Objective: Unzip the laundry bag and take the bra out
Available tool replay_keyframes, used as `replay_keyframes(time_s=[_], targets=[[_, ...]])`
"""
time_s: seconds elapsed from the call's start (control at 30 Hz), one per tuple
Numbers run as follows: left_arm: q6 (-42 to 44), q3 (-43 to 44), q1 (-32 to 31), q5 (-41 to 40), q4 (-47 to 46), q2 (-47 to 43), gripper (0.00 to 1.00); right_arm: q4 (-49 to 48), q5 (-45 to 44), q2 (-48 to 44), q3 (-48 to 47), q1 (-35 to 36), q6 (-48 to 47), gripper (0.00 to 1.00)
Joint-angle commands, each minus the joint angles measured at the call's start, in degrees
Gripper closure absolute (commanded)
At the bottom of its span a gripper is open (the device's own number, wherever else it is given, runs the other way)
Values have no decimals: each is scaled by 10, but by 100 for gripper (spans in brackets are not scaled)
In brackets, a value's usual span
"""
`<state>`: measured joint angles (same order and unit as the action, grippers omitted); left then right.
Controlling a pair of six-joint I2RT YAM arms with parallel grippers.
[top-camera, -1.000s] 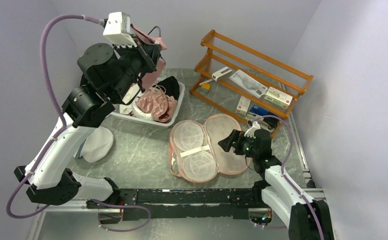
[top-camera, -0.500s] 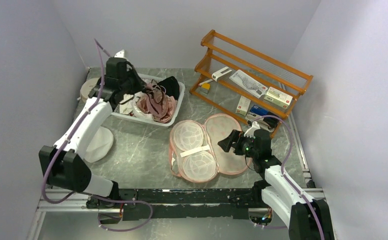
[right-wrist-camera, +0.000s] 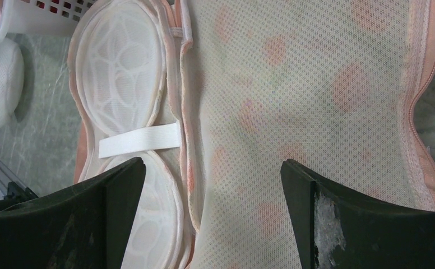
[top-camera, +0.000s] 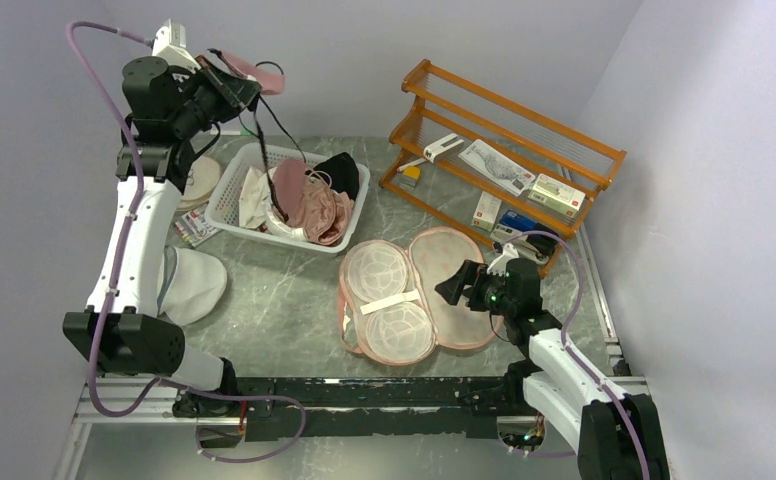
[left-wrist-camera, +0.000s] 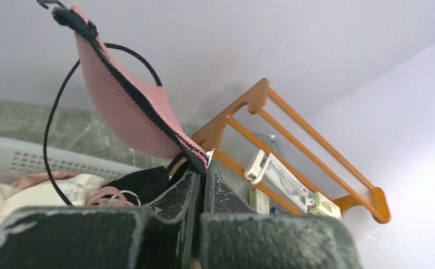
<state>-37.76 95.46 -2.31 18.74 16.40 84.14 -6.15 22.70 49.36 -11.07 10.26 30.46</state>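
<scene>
The laundry bag [top-camera: 419, 290] lies unzipped and spread flat on the table, with its pale lining and white cup frames up. My left gripper [top-camera: 236, 92] is raised high at the back left. It is shut on the black-trimmed end of the dusty pink bra [top-camera: 262, 73], and a black strap hangs from it into the basket. In the left wrist view the jaws [left-wrist-camera: 204, 168] pinch the bra [left-wrist-camera: 131, 112]. My right gripper [top-camera: 454, 283] is open and empty, low over the bag's right half. The right wrist view shows the gripper [right-wrist-camera: 209, 179] above the lining [right-wrist-camera: 294, 84].
A white basket [top-camera: 226, 200] at the back left holds a shiny pink garment [top-camera: 309, 205] and other clothes. An orange wooden rack [top-camera: 509, 150] with small boxes stands at the back right. A white mesh dome bag [top-camera: 194, 285] lies at the left.
My left arm was down at the basket half a second ago. It has now swung up and to the back left, with the bra in its jaws. The right arm has not moved.
</scene>
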Motion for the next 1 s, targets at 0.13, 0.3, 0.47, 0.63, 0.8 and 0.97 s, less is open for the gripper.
replay_keyframes(time_s=[0.13,0.3,0.47,0.63,0.8,0.97], targets=[[-21,-84,3,83,-72,1,93,-13,-6,-1,-7,4,-6,8],[-10,-164,3,86,-47,-18,93,-13,-5,-2,-6,5,-7,8],[12,-256,3,74,-33,-46,93,-14,-5,-2,-6,6,-7,8],[39,-267,3,34,27,-9,93,-15,-5,1,-7,8,-8,8],[48,-279,7,51,12,63,93,-15,-5,6,-9,9,-8,8],[31,-323,8,125,-36,134,93,-14,-8,3,-8,11,-8,8]])
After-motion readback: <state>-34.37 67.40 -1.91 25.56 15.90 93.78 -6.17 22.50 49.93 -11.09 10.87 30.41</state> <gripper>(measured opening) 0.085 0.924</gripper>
